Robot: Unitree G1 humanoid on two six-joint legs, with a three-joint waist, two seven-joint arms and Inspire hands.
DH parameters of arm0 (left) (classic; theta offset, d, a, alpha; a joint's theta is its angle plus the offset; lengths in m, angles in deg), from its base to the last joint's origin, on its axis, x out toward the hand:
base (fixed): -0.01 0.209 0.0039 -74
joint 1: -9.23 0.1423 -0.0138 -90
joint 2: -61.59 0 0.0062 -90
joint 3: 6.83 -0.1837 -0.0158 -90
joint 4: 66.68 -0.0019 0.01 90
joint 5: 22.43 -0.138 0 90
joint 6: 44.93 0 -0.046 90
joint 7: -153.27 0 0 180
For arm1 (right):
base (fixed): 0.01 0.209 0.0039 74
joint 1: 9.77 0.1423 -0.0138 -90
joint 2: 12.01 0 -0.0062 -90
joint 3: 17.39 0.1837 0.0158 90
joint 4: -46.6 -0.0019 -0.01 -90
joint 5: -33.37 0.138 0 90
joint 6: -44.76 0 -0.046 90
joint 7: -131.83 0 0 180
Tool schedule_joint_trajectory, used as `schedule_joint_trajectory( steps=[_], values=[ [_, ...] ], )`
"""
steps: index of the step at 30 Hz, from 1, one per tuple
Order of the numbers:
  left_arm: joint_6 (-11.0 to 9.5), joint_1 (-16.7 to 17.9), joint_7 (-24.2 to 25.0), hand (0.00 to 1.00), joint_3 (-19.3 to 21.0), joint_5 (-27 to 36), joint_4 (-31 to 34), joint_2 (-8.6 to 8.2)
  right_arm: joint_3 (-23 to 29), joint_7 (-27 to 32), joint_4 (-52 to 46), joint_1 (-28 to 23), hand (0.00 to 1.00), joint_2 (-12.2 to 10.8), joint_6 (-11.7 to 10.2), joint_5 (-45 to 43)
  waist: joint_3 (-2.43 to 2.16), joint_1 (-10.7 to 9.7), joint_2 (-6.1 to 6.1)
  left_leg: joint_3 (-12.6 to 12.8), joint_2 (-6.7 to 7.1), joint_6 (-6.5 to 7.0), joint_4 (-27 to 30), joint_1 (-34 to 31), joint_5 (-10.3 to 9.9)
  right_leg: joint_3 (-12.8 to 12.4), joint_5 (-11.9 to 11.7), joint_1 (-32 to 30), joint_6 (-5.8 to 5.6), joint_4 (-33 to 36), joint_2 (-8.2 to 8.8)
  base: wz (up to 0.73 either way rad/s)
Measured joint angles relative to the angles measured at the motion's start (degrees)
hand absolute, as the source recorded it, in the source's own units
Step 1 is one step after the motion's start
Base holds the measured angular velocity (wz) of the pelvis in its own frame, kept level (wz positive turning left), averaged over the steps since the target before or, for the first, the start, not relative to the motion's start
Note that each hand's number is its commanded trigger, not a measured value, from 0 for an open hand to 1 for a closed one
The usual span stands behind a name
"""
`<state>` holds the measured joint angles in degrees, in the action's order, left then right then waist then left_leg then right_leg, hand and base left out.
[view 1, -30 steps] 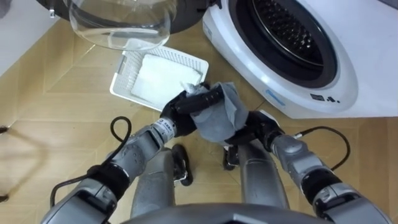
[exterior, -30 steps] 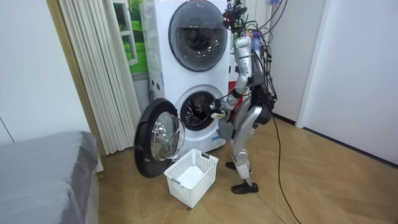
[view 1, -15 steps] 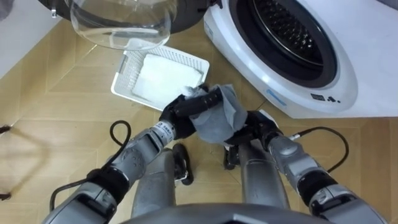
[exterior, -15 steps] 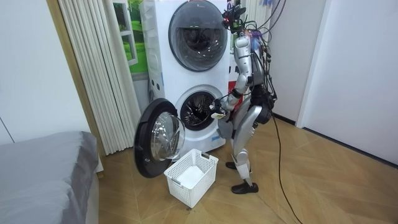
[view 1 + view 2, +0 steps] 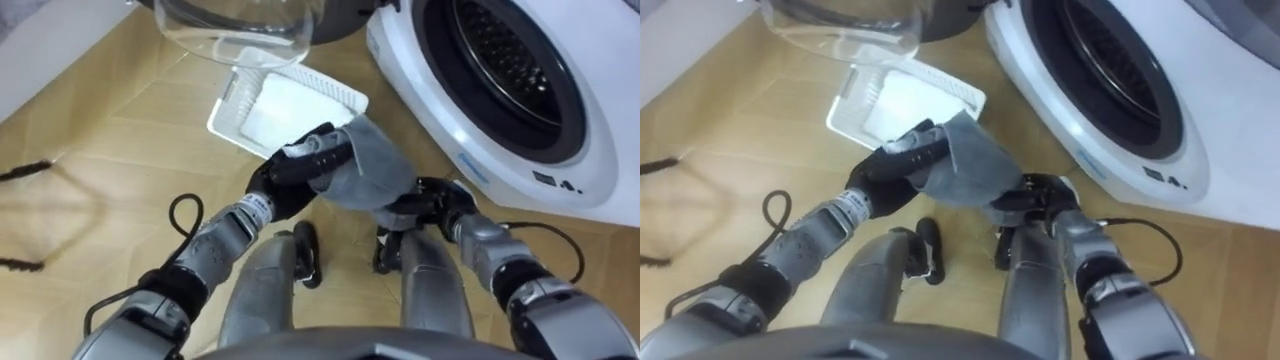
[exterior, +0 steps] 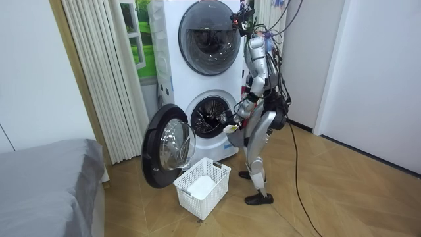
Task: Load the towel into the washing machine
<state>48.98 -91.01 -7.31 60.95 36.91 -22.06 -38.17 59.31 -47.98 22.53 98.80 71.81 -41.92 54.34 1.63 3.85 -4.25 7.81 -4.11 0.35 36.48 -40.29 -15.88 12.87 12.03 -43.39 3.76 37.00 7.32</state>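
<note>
Though near open drum (image 5: 510, 75), towel (image 5: 368, 172) outside

The wooden floor (image 5: 100, 150) carries a white laundry basket (image 5: 230, 100) (nothing inside) before the washing machine (image 5: 500, 172).

Both eye views look steeply down from the robot's head, close in — washing machine (image 5: 480, 165) at 1 o'clock, basket (image 5: 232, 100) at 12. The room view stands well back, side-on — sharing both.
</note>
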Motion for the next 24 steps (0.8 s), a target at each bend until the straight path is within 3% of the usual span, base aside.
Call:
schedule_joint_trajectory(
  steps=[2, 5, 11, 17, 24],
  values=[
    [0.2, 0.0, -1.8, 0.00, 1.7, -2.3, 0.0, 0.08, 2.2, 0.7, 1.9, 1.9, 1.00, 0.3, 0.8, 3.3, 0.35, 0.4, 0.49, -0.3, 0.58, 0.07, 0.2, -0.6, 0.2, 0.4, 0.4, -0.7, 0.05, 0.9, 0.77, 0.21],
    [0.5, 0.2, -4.9, 0.00, 1.8, -6.0, 0.0, 0.56, 4.5, 1.8, 4.1, 4.1, 1.00, 2.6, 2.3, 10.2, 0.75, 1.1, 0.71, -1.6, 1.94, 0.33, 0.2, -2.2, 0.8, 1.2, 0.7, -2.0, -0.12, 1.9, 2.13, 0.26],
    [2.1, 1.6, -9.0, 0.00, 1.8, -12.9, -0.2, 1.07, 9.1, 2.1, 9.2, 7.4, 1.00, 4.9, 4.3, 23.2, 1.46, 1.4, 1.77, -2.8, 2.54, 0.61, 0.5, -3.3, 1.1, 2.3, 0.6, -2.1, -0.47, 1.5, 2.32, 0.13],
    [3.6, 1.2, -10.9, 0.00, 1.8, -13.9, 0.5, 0.78, 9.0, 0.1, 9.9, 7.5, 1.00, 5.3, 5.9, 33.1, 1.46, 1.5, 1.77, -3.2, 2.76, 0.65, 0.7, -4.5, 1.1, 2.8, 0.6, -3.0, -0.60, 2.1, 2.65, 0.05],
    [3.6, -0.2, -13.7, 0.00, 1.7, -13.8, 0.9, 0.42, 9.1, -0.7, 10.2, 7.6, 1.00, 5.5, 6.7, 44.0, 1.69, 1.2, 2.42, -3.0, 3.10, 0.68, 2.2, -5.0, 1.1, 2.8, 1.6, -3.8, -0.41, 4.1, 3.93, 0.04]
  ],
)
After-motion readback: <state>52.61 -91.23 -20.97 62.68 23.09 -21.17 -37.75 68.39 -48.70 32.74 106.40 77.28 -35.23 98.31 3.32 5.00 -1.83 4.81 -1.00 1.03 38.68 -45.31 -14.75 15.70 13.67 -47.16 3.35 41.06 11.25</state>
